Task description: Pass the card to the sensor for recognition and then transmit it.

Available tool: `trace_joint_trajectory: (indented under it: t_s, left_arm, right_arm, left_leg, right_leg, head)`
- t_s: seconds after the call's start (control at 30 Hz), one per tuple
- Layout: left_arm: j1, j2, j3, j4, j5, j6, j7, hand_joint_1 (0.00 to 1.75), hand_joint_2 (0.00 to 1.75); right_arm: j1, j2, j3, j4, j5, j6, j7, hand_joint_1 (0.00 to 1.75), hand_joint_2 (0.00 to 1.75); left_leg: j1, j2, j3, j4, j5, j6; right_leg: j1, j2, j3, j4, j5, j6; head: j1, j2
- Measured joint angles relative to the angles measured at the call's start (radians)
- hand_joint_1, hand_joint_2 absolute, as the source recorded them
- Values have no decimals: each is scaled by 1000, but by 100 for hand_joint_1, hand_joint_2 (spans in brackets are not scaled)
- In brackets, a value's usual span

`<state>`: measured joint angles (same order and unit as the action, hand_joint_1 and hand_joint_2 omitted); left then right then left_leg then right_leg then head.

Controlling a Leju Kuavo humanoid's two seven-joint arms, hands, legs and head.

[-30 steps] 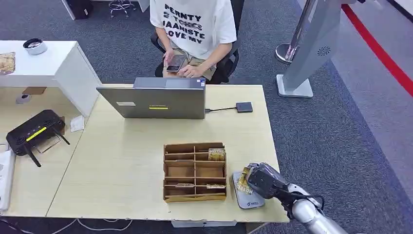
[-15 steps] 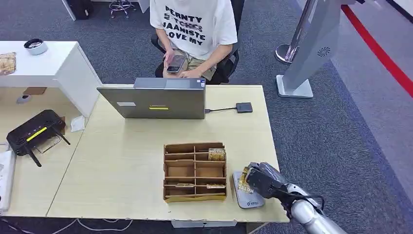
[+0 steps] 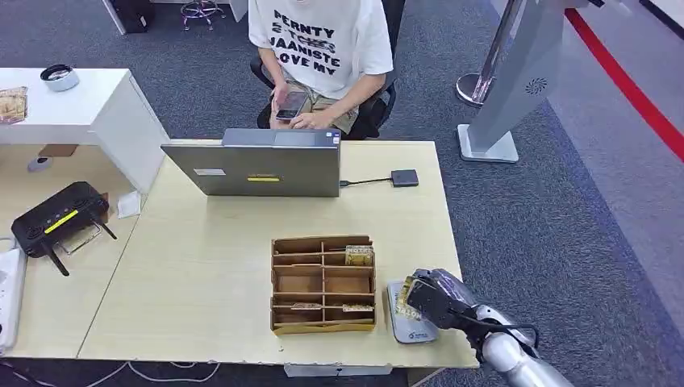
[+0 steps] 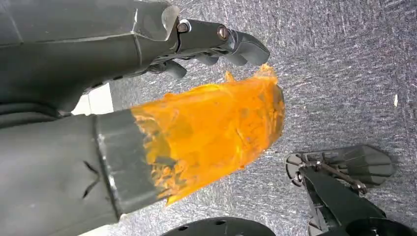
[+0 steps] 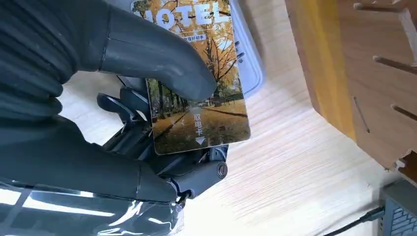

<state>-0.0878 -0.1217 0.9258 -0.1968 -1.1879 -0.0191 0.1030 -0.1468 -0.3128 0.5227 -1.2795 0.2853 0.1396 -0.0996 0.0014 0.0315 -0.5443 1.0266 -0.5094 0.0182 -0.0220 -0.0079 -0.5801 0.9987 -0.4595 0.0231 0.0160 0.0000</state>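
Your right hand [image 3: 434, 300] has its thumb and fingers [image 5: 162, 64] pinched on the card [image 5: 199, 98], a hotel key card printed with autumn trees. The card sits just above the grey sensor pad [image 3: 407, 321] at the near right corner of the tabletop [image 3: 202, 274], tilted over it; you cannot tell whether it touches. Just left of the sensor pad stands the cardboard organizer [image 3: 323, 284], with other cards in its slots. Your left hand [image 4: 147, 98] hangs over the carpet with its fingers loosely apart, holding nothing. Beyond the laptop [image 3: 254, 165], a person [image 3: 319, 40] sits with a phone.
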Motion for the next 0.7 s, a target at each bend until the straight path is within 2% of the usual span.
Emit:
trace_joint_trajectory:
  t_s: [0.7]
  left_arm:
    - [0, 0, 0, 0, -3, 10, 1, 0, 0]
  right_arm:
    - [21, 0, -24, -19, 44, -11, 14, 175, 175]
  left_leg:
    - [0, 0, 0, 0, 0, 0]
  right_leg:
    - [0, 0, 0, 0, 0, 0]
  head:
    - [0, 0]
